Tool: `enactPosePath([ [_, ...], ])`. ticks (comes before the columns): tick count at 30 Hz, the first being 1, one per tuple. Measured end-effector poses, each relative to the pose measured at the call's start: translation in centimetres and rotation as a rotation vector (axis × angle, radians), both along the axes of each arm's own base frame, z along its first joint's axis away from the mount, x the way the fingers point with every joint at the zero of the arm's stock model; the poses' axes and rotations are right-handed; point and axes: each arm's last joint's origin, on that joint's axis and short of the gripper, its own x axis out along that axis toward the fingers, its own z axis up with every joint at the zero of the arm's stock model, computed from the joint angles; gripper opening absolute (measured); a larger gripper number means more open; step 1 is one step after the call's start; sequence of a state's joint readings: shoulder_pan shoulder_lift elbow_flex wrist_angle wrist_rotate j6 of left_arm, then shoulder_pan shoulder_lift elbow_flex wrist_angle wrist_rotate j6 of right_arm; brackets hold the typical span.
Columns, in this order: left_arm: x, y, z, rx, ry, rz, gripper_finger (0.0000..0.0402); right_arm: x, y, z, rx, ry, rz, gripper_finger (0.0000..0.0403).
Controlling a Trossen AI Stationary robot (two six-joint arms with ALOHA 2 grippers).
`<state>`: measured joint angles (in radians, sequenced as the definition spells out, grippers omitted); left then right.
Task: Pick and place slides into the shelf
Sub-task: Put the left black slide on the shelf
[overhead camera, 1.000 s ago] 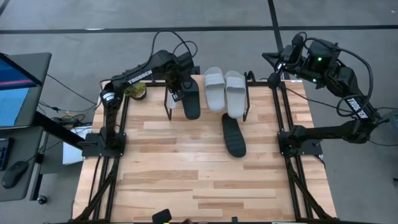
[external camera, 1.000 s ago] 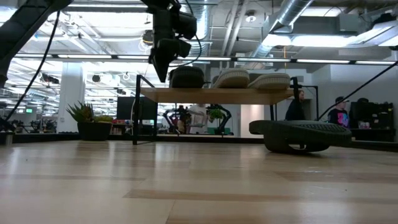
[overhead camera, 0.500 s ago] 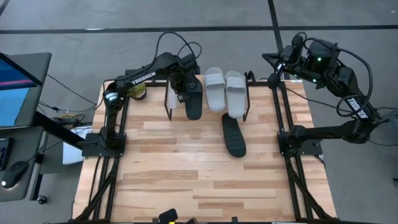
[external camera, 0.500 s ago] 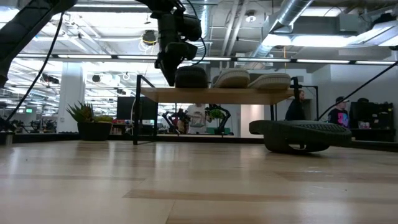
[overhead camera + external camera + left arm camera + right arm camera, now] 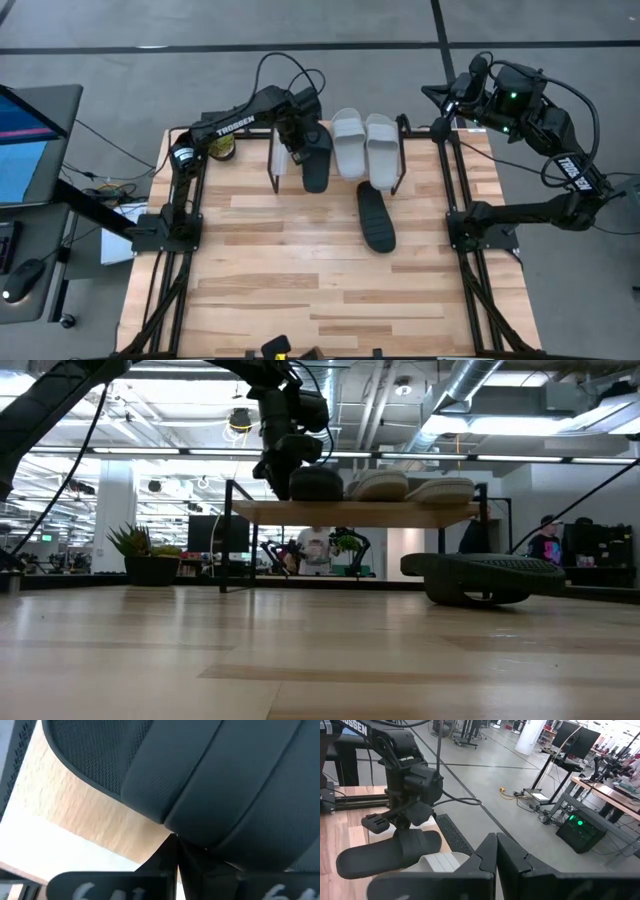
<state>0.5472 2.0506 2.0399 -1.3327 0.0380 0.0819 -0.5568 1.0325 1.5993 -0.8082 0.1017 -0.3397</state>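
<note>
- Left gripper [image 5: 296, 143] — jaws clenched, empty — presses the left side of the black slide [image 5: 316, 160] on the shelf [image 5: 277, 150].
- That slide's long axis runs front to back across the shelf, overhanging its front edge; two grey slides [image 5: 363, 145] lie just right of it.
- Second black slide [image 5: 376, 216] lies on the table before the shelf — right gripper [image 5: 496, 851], clenched, waits far off.
- Since a second ago, the left gripper has pushed the shelved slide rightward.

Butcher-block wooden tabletop [image 5: 300, 270], grey floor [image 5: 150, 60] around it, a monitor [image 5: 25, 140] with blue screen on a side desk, a computer mouse [image 5: 20, 281] — in the low view, a potted plant [image 5: 150, 555], ceiling ducts [image 5: 500, 390], a person [image 5: 546, 545] standing far back.
</note>
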Motion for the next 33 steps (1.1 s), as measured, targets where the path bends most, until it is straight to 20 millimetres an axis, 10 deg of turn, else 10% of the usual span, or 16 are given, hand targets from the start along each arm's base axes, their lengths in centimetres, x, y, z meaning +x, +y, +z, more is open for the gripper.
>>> enactPosePath([
  [33, 1.2, 0.4, 0.7, -0.046, -0.181, 0.042, 0.0000, 0.0, 0.1, 0.0, 0.014, -0.010, 0.023, 0.0000],
])
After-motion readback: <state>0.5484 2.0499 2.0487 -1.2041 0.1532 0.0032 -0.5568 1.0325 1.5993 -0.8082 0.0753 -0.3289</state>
